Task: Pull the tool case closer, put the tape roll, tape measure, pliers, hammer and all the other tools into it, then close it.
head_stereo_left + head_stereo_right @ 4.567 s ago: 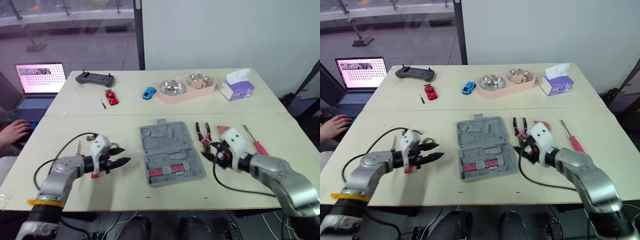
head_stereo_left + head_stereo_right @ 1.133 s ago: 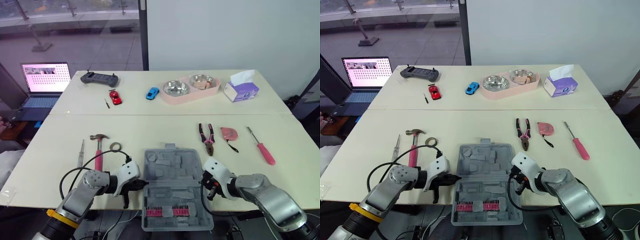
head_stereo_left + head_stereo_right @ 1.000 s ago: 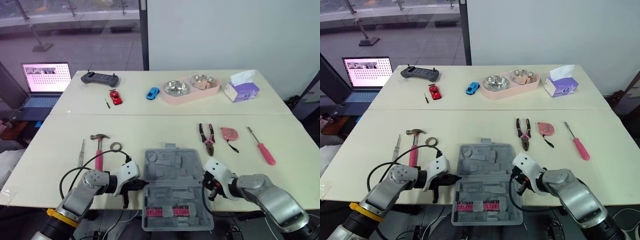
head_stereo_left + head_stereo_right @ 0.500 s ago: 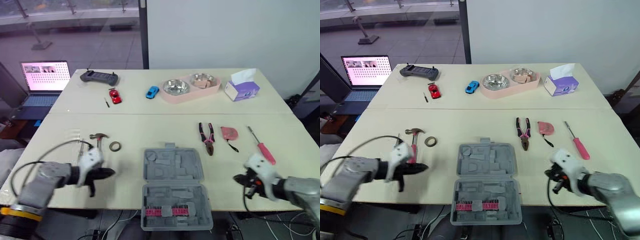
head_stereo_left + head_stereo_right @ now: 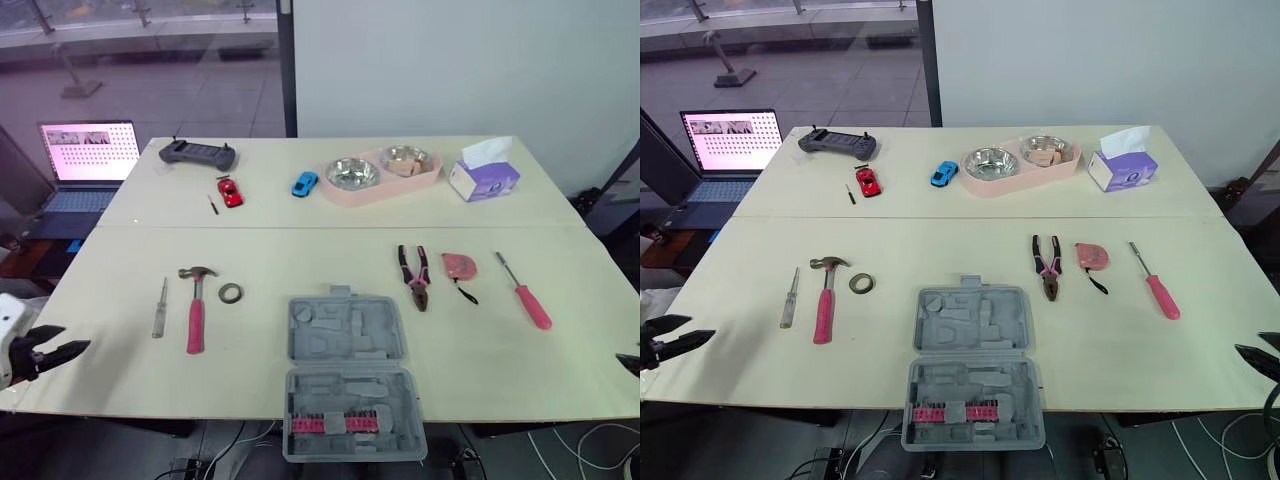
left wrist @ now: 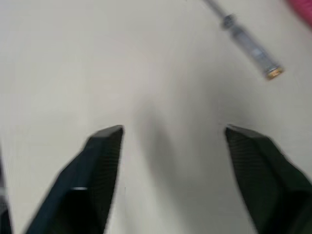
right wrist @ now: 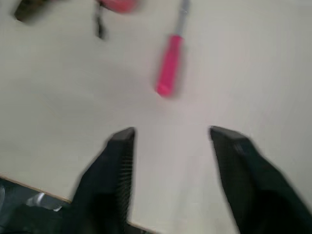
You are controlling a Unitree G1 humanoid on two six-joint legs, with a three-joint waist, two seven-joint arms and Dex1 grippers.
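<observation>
The grey tool case [image 5: 346,330] lies open at the table's front edge, its near half [image 5: 354,412] holding a pink bit strip. To its left lie a pink-handled hammer [image 5: 195,316], a tape roll [image 5: 231,293] and a clear-handled screwdriver [image 5: 159,307]. On its right are the pliers [image 5: 413,275], a pink tape measure [image 5: 459,266] and a pink screwdriver [image 5: 527,298]. My left gripper [image 5: 696,330] stands open off the table's left front corner, holding nothing. My right gripper [image 5: 1253,346] is open at the right front edge, short of the pink screwdriver [image 7: 169,73].
Beyond the table's left edge sits a laptop; on the far half sit a game controller [image 5: 198,153], a red toy car [image 5: 229,192], a blue toy car [image 5: 303,185], a pink tray [image 5: 352,193] with two steel bowls and a tissue box [image 5: 484,176].
Both grippers have left the case's sides, swung outward to the table's left and right front edges, and stayed open. The case stays at the front edge.
</observation>
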